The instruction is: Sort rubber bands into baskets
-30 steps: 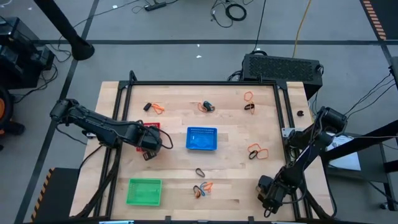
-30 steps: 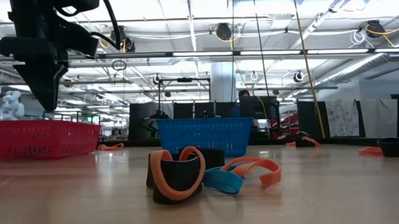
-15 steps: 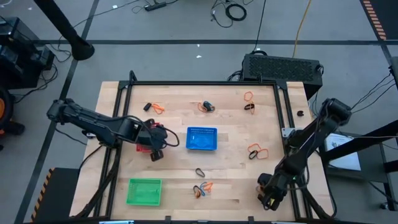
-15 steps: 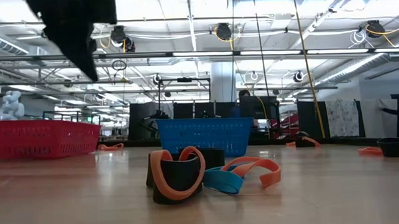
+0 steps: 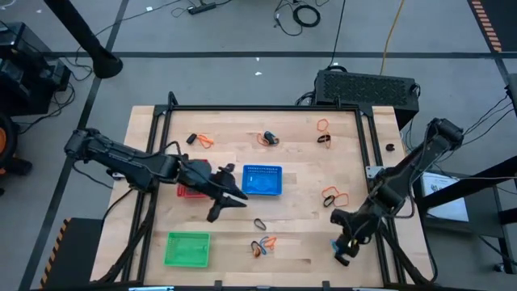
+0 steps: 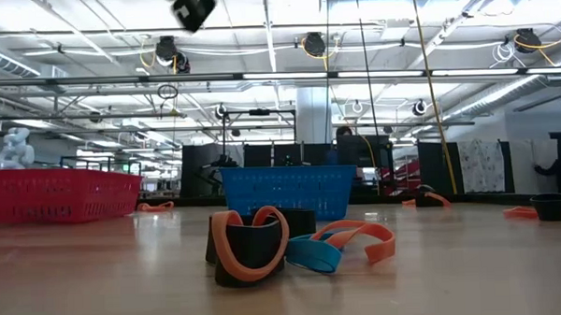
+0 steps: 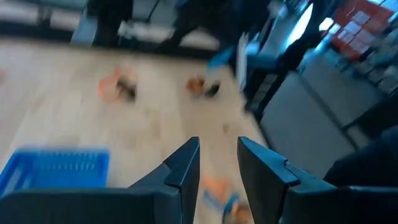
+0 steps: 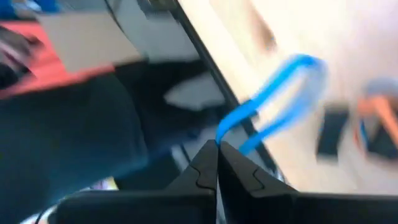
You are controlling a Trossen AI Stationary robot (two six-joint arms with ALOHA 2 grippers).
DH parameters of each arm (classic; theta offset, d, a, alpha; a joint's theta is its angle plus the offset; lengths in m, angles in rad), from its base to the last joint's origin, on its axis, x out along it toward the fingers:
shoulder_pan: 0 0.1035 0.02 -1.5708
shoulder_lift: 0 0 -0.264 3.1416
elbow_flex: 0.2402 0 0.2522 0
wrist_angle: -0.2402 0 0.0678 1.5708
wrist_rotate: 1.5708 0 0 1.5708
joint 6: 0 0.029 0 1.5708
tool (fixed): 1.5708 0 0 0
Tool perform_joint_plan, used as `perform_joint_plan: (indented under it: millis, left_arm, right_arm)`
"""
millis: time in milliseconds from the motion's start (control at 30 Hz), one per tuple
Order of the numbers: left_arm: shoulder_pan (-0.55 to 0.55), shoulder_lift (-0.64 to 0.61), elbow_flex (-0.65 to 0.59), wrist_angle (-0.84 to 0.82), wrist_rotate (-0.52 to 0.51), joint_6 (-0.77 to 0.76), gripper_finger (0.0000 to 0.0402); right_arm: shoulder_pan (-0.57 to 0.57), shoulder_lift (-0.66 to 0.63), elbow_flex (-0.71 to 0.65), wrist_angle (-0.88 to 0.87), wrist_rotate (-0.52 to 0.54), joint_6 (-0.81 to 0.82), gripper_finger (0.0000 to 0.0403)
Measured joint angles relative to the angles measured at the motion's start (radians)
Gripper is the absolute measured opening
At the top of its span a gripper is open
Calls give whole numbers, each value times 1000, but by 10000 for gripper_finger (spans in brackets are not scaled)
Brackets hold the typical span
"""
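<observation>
The pale wooden table [image 5: 299, 242], planked and framed by dark rails, carries 3 shallow rectangular mesh baskets: the blue basket [image 5: 262, 180] at the middle, the red basket [image 5: 191, 191] just to its left and partly under the left arm, and the green basket [image 5: 187, 249] near the front left corner. Thin rubber bands lie scattered in small clumps; the nearest clump [image 6: 265, 244], wide flat loops of orange, black and blue, sits in front of the blue basket. The left gripper [image 5: 230, 200] hangs between the red and blue baskets, its 2 dark fingers a little apart with nothing between them. The right gripper [image 5: 342, 252], at the table's front right edge, is clamped on a blue rubber band [image 8: 273, 102], a limp thin loop.
</observation>
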Motion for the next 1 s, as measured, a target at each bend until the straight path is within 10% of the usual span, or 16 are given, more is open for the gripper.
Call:
perform_joint_plan:
  millis: [567, 1000]
  left_arm:
    - [62, 359, 0, 741, 168, -66, 114]
    - [119, 397, 0, 776, 172, -92, 114]
  right_arm:
    - [-306, -16, 0, 377, 101, -414, 0]
    - [-423, -16, 1, 522, 45, -428, 0]
